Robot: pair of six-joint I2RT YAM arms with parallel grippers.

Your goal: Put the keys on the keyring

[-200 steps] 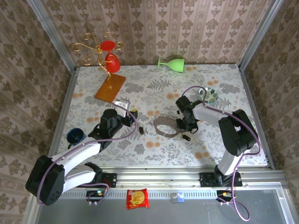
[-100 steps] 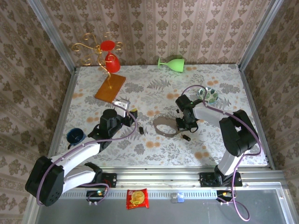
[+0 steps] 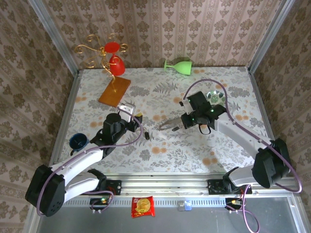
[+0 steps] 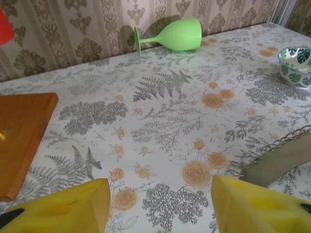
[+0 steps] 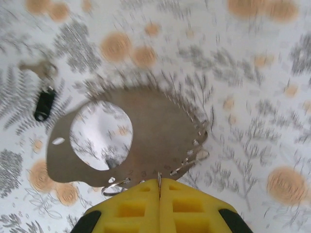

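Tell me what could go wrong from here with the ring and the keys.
1. The right claw is shut on just the rim of the keyring, so the wide hoop could pivot or slip out.
2. A key lies flat on the table beside the ring. It is so small that the open left claw may struggle to pinch it, or the ring could knock it away.

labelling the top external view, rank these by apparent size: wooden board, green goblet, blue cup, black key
1. wooden board
2. green goblet
3. blue cup, close to the goblet
4. black key, by far smallest
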